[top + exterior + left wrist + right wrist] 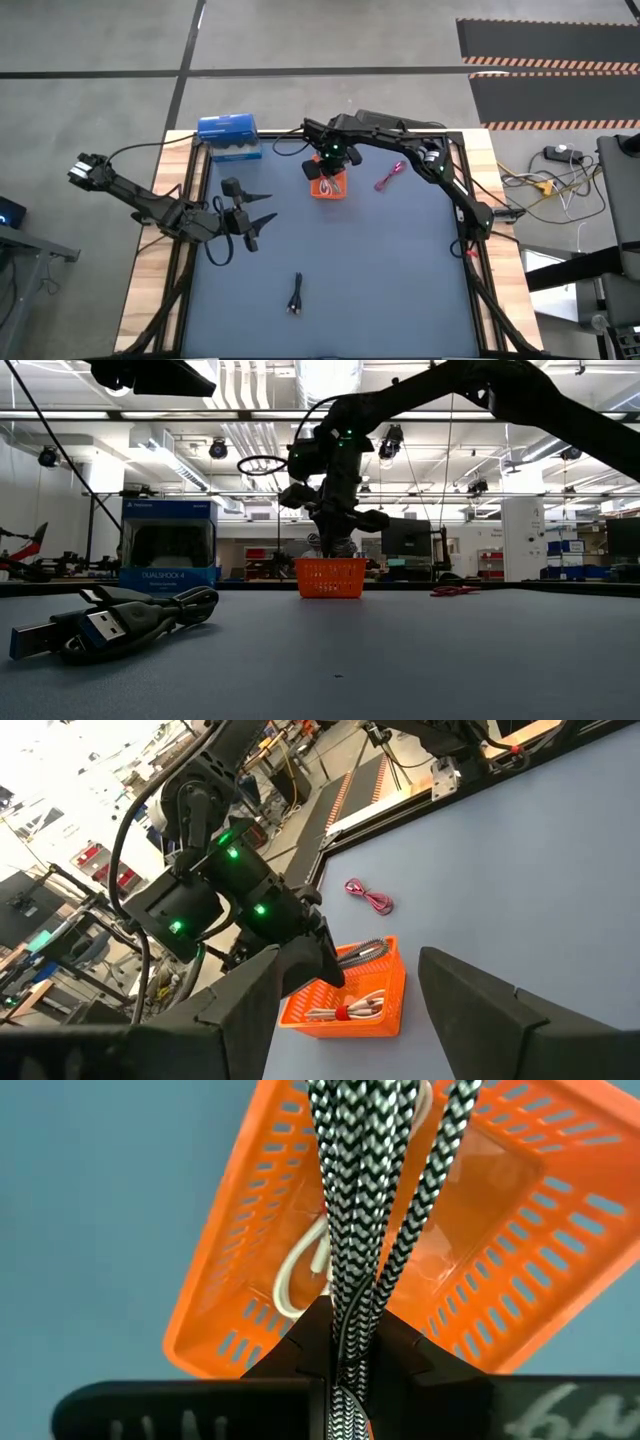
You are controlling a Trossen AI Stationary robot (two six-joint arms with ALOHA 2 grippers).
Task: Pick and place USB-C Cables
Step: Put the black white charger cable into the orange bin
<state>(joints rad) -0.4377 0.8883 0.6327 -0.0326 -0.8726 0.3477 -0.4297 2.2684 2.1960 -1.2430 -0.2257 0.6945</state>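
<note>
The small orange tray (pixel 328 187) sits at the far middle of the table, with the white cable (pixel 345 1011) lying inside it. My right gripper (pixel 335 162) hovers directly above the tray, shut on the silver-grey braided cable (pixel 365 1200). On the mat to the right of the tray lies the magenta-pink cable (pixel 390 176). The black cable (pixel 296 295) rests near the table's near edge, large in the low view's foreground (pixel 130 622). My left gripper (pixel 252 214) waits open over the left part of the table. My right gripper (pixel 350 1370) pinches the silver-grey cable's bundled strands (pixel 352 1325) between its two fingers, several strands at once. The fingers come from above, pointing down. The cable sticks out sideways from them, above the orange tray (pixel 250 1280).
A blue box (pixel 229 136) stands at the far left corner of the mat, left of the tray. Wide bare mat lies between the tray and the black cable. Long black wires trail from both arms. The table's frame rails run along its edges.
</note>
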